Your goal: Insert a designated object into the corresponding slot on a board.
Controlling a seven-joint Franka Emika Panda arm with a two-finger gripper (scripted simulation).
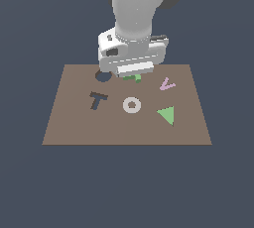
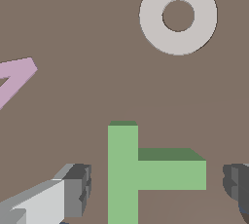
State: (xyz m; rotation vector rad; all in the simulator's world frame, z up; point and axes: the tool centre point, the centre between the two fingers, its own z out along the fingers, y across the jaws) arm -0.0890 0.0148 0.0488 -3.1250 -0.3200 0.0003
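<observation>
Green piece [image 2: 141,174] mostly hidden under arm; jaws straddle it, apart.

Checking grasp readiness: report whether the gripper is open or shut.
Open. In the wrist view the gripper has its fingers standing apart on either side of the green T piece, gaps visible, not clamped.

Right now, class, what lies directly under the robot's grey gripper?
Under the gripper lies the bright-green T-shaped flat piece, resting on the flat brown board between the open fingers. In the exterior view the gripper covers most of the piece.
</observation>
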